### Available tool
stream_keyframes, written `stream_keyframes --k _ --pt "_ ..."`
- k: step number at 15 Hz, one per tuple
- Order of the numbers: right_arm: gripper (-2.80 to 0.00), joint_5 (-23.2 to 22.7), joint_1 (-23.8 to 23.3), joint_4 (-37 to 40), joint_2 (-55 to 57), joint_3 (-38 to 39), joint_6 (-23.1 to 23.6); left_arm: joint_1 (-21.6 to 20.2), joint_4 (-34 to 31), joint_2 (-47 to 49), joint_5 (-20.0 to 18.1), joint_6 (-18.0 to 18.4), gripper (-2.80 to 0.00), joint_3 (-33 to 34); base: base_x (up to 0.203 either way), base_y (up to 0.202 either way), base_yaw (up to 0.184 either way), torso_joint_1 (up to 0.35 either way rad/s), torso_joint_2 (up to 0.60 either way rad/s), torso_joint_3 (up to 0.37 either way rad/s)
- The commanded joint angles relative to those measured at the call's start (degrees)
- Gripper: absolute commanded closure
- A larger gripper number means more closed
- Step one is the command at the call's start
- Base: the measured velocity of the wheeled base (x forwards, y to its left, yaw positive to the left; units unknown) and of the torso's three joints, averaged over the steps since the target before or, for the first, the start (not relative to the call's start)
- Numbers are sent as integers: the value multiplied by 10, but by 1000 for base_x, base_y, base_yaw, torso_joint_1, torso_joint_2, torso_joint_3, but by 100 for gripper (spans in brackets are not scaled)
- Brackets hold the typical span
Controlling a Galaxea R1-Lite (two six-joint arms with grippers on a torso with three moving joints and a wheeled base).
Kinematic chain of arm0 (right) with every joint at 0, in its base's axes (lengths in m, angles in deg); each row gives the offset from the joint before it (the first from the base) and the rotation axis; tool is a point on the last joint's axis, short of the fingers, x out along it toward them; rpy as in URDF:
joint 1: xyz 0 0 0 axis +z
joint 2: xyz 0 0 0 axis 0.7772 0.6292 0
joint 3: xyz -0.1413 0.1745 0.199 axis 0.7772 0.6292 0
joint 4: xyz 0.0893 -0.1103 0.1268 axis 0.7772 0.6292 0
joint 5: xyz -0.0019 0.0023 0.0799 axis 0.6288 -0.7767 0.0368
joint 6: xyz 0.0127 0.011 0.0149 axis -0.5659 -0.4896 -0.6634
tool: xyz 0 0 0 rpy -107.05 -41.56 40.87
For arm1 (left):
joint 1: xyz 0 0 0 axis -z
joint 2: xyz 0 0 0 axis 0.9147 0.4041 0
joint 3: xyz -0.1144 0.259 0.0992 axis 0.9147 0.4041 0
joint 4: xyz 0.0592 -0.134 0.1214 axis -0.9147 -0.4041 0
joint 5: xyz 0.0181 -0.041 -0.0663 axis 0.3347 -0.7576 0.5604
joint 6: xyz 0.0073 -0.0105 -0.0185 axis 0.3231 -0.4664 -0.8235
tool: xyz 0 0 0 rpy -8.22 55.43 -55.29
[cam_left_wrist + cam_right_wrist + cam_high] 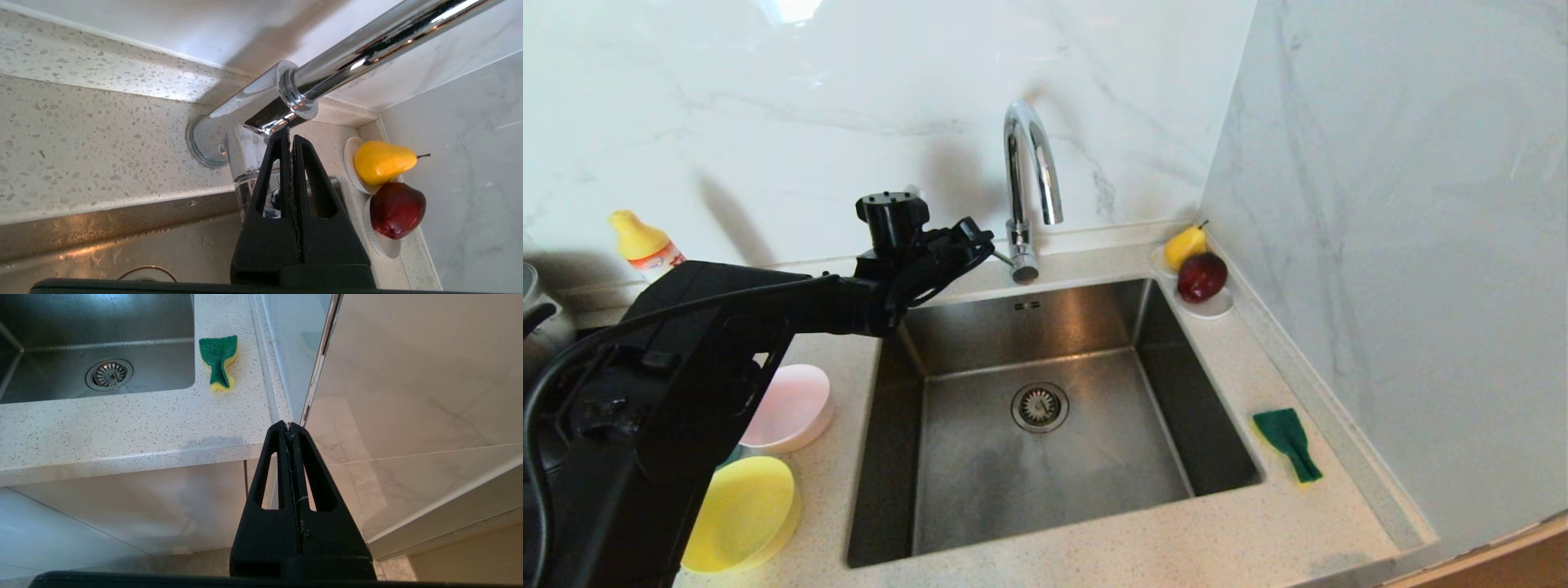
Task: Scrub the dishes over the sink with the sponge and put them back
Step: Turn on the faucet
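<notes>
My left gripper [990,242] [288,136] is shut and empty, its tips right against the base of the chrome faucet [1031,163] [367,45] behind the sink [1029,327]. A pale pink bowl [796,404] and a yellow bowl [743,510] sit on the counter left of the sink, partly hidden under my left arm. On the counter right of the basin lies the sponge [1286,441] [220,359], green face up and folded. My right gripper [289,425] hangs shut and empty below the counter's front edge, out of the head view.
Two white saucers, one with a yellow pear [1184,245] and one with a red apple [1201,276], sit in the back right corner. A yellow-capped bottle [645,245] and a steel pot [535,318] stand at the far left. Marble walls close the back and right.
</notes>
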Motion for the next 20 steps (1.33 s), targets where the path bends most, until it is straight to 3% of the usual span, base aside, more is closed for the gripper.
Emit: stream_keyframes --k 1,4,9,12,20 --pt "0 0 0 0 -1 0 0 0 -1 2 2 -2 0 1 0 0 0 0 0 0" --pt "0 0 0 0 -1 0 0 2 -3 2 28 -1 0 3 0 0 0 0 0 0" --pt "0 0 0 0 -1 0 0 11 -4 -6 34 1 0 35 0 0 0 0 0 0" --pt "0 0 0 0 -1 0 0 18 1 -5 76 7 0 52 0 0 0 0 0 0" --pt "0 0 0 0 -1 0 0 4 -7 -40 79 7 0 45 0 0 0 0 0 0"
